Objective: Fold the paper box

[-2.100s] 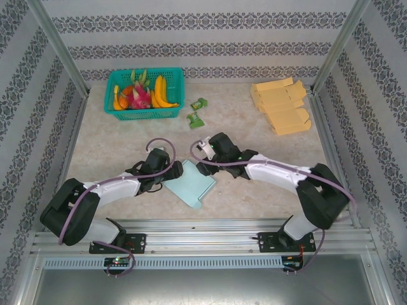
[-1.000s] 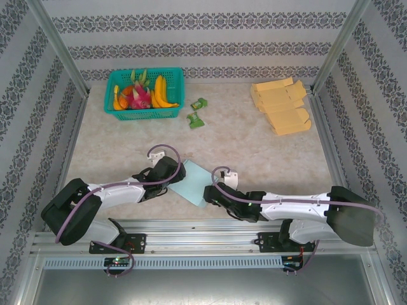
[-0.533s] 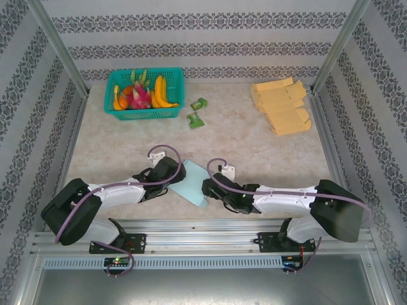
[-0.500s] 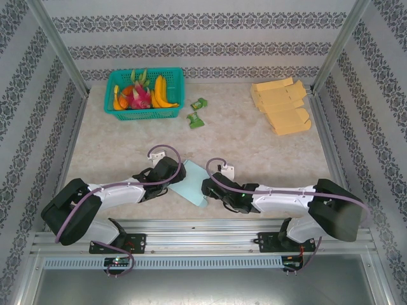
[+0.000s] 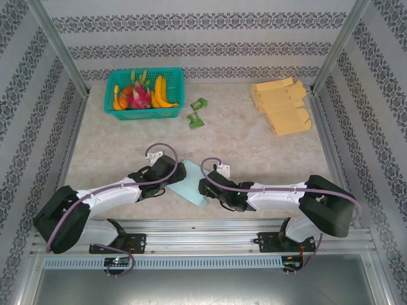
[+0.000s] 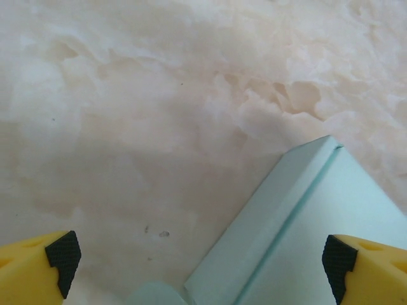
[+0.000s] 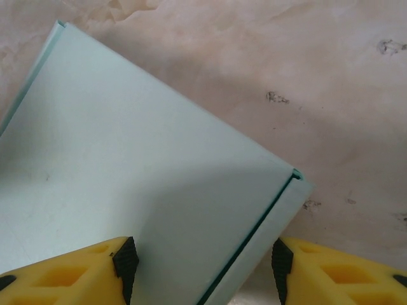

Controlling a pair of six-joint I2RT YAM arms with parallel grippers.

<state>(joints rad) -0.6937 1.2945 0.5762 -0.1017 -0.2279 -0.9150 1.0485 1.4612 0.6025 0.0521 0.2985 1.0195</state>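
Basket (image 5: 143, 114): teal plastic mesh at the far left, piled with bananas and other fruit, well apart from the work.
Left jaws: spread wide with nothing held. They hang low over the box's left corner, one pad (image 6: 63, 254) off the card and the other above it.
Box (image 5: 189, 184): pale mint card lying flat on the bench (image 5: 254, 149), near the front between the two arms. It is matt and smooth with sharp corners and a narrow creased strip along one edge.
Handling: it looks light and thin, stiff across a panel but ready to bend at a crease. I'd guess it skates on that glossy marbled top and dents if pinched hard. The best hold, to my eye, is a free edge or corner while the other arm pins the sheet.
Packets (image 5: 195, 119): two, small, green and crinkly, behind the box and apart from it.
Right jaws: partly apart, clamped on nothing, straddling the box's right corner where a dark seam runs.
Cartons (image 5: 280, 105): tan card, flattened and heaped at the far right.
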